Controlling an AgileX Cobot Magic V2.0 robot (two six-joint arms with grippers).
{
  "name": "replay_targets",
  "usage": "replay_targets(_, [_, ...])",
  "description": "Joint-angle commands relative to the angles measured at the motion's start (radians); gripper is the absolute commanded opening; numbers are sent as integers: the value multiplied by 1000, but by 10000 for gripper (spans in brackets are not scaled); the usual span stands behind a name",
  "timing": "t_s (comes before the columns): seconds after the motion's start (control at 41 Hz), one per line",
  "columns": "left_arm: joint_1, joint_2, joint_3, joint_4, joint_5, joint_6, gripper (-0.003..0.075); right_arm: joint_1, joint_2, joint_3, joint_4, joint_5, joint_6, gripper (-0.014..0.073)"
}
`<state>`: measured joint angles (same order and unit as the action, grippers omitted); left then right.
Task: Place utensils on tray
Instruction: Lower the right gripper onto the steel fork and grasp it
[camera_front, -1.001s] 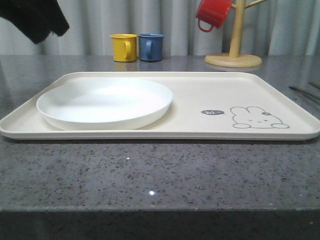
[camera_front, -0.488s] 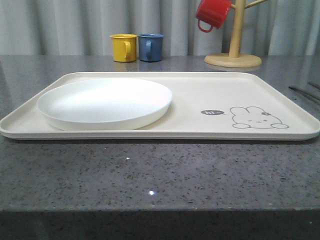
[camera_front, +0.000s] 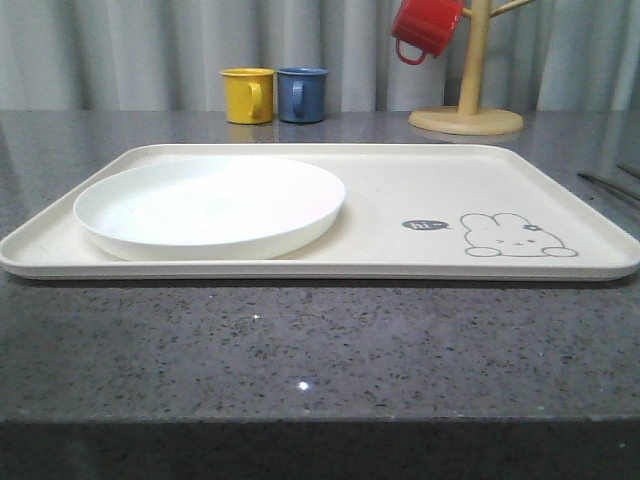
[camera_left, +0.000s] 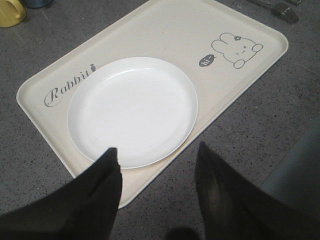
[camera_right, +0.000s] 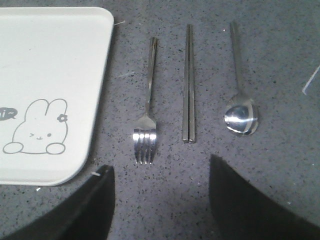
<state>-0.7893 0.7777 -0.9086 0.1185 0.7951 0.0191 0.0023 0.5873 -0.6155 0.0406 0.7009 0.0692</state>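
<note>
We find both the left hand (camera_left: 157, 165) and right hand (camera_right: 160, 175) spread and empty; the fork (camera_right: 146, 115), flat on the table beside the tray (camera_right: 95, 75), may slip from a shallow pinch.

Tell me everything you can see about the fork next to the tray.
The fork is shiny silver metal with four tines and a long, slim, straight handle. It lies flat on the speckled grey counter, beside the tray near its rabbit corner, parallel to the chopsticks on its other side. Nothing touches it.
</note>
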Motion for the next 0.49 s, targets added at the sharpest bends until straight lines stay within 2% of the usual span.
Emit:
replay_targets(0.0, [-8,-25,4,7,-111,-11,335,-4,9,-26,-2,-62,-11,447])
replay_targets(0.464, [-8,-24,9,7,-106,-11,335,-4,13,-27,7,-86,-11,447])
